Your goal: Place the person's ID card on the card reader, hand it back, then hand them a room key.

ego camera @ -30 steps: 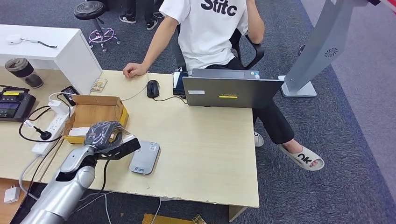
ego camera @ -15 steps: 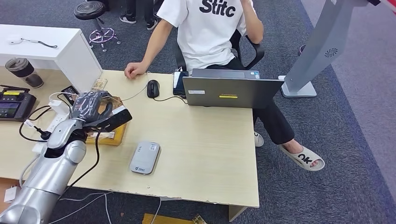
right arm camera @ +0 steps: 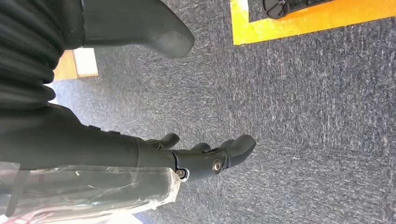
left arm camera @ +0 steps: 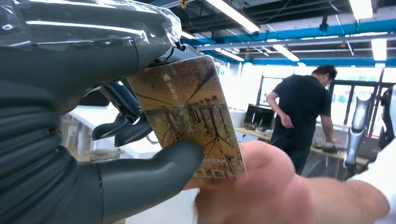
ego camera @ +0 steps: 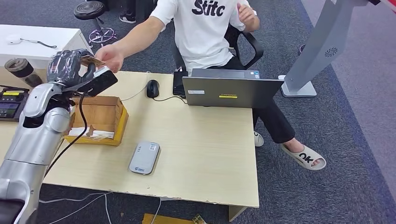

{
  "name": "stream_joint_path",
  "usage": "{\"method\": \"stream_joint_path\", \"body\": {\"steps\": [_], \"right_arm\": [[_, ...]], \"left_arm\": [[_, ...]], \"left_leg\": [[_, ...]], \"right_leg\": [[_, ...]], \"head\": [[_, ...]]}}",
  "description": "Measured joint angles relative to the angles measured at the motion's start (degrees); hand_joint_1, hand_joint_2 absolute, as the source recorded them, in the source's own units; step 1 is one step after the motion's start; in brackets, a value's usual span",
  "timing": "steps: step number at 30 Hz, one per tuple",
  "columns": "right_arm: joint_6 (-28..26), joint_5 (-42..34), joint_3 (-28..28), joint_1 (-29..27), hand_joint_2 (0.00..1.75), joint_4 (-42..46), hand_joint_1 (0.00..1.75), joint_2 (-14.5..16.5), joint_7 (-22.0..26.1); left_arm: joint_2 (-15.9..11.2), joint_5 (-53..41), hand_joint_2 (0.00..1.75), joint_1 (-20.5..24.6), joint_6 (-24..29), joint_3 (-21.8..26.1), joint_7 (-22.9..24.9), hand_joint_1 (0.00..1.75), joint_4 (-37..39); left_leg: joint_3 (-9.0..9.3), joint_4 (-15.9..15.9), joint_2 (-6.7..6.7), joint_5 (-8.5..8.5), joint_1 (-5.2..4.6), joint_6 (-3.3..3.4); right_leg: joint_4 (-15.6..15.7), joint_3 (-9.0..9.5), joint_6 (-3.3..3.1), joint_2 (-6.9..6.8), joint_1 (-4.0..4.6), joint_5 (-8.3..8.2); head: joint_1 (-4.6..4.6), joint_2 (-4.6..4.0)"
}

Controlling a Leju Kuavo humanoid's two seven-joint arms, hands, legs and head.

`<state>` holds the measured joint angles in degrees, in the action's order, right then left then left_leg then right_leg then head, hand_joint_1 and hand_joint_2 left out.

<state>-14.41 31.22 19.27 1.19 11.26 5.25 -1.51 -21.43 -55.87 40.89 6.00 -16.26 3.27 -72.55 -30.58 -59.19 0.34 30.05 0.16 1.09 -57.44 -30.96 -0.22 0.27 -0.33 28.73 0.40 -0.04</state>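
Note:
My left hand [ego camera: 70, 67] is raised over the table's far left corner and pinches a brown room key card [ego camera: 92, 61] with a tree picture on it. In the left wrist view the card [left arm camera: 187, 116] sits between my thumb and the darker fingers [left arm camera: 121, 130]. The seated person's outstretched hand [ego camera: 109, 57] reaches the card, and their fingers [left arm camera: 261, 186] touch its free end. The grey card reader [ego camera: 144, 157] lies flat on the table near the front edge. My right hand [right arm camera: 196, 158] hangs over the carpet with its fingers apart and nothing in it.
An open cardboard box [ego camera: 95, 119] with cards inside stands below my left arm. At the table's far side are a mouse [ego camera: 152, 88] and a laptop [ego camera: 231, 91]. A power strip and a black controller [ego camera: 11, 103] lie at the left.
My left arm has lifted from the cardboard box up and away toward the person, carrying the card. The person's hand has left the table and come up to meet the card.

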Motion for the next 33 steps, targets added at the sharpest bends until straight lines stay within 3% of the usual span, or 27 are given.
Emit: {"method": "stream_joint_path", "body": {"steps": [2,6,27,33], "right_arm": [[0.00,0.12,0.00,0.00,1.75,0.00,0.00,-0.01,-0.06],[-0.03,0.68,0.01,0.01,1.75,0.00,0.00,-0.02,-0.29],[-0.17,1.00,0.91,0.05,1.75,0.00,0.00,-0.02,-0.82],[-0.19,0.95,1.36,-0.10,1.75,0.00,0.00,-0.02,-0.81]], "left_arm": [[-0.23,0.74,1.75,0.96,0.51,0.03,0.14,1.69,0.01],[-0.28,1.83,1.75,1.58,1.43,0.13,0.22,0.00,0.01],[-0.29,3.10,1.75,-0.30,5.53,1.67,0.11,0.00,-0.26],[-1.23,5.97,1.75,-5.84,6.98,3.22,-3.00,0.00,-5.10]], "left_leg": [[0.00,0.00,0.00,0.00,0.00,0.00],[0.00,0.00,0.00,0.00,0.00,0.00],[-0.02,0.00,-0.01,0.00,0.00,0.00],[-0.03,0.01,0.04,0.01,-0.01,0.00]], "right_leg": [[-0.01,0.00,0.00,0.00,0.00,0.00],[-0.01,0.00,0.00,0.00,-0.01,0.00],[-0.01,0.00,0.00,0.00,-0.01,0.00],[-0.02,-0.02,0.00,0.07,-0.01,0.01]], "head": [[0.00,0.00],[-0.01,0.00],[-0.01,0.00],[0.01,0.00]]}}
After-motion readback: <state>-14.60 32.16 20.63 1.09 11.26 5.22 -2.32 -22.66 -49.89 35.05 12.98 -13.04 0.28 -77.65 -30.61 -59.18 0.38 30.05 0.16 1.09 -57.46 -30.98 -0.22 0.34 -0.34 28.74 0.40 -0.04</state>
